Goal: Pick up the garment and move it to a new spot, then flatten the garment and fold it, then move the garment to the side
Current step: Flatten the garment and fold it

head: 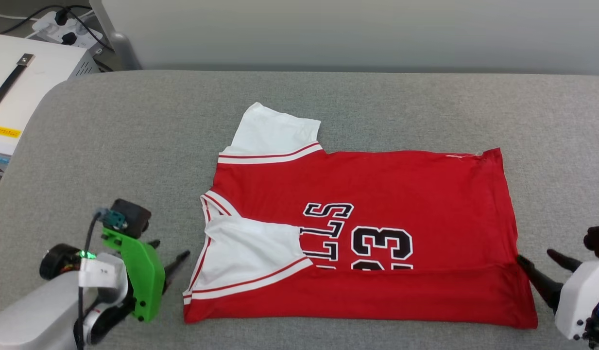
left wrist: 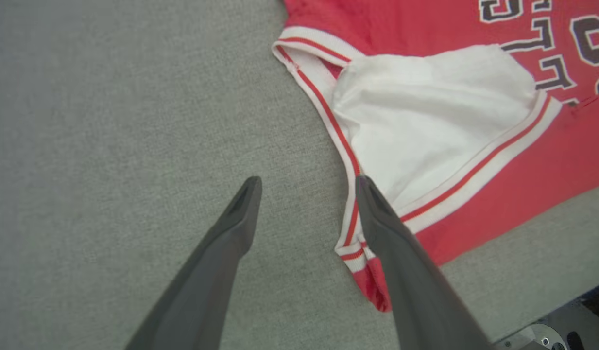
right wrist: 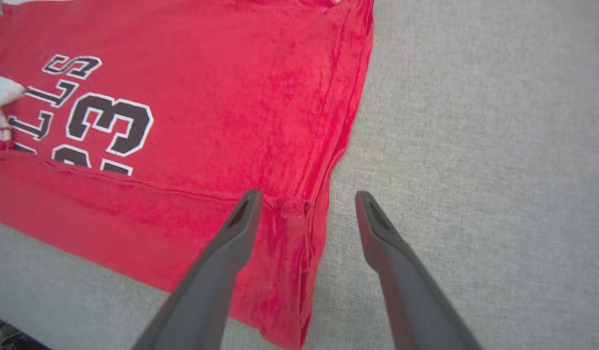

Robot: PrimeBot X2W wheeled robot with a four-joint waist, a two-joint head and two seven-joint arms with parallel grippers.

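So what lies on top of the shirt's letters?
The shirt's white sleeve overlaps some, its folded red edge covers others. The covered parts cannot be read.

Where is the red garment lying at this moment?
In the head view the garment lies in the middle of the grey cushion, its neck end beside the open left gripper, its hem beside the open right gripper.

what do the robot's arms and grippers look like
The left gripper and right gripper each have two long, dark grey tapered fingers. The left arm is pale grey, with a bright green bracket, a black cable, a white tag and a small green light. The right wrist housing is white.
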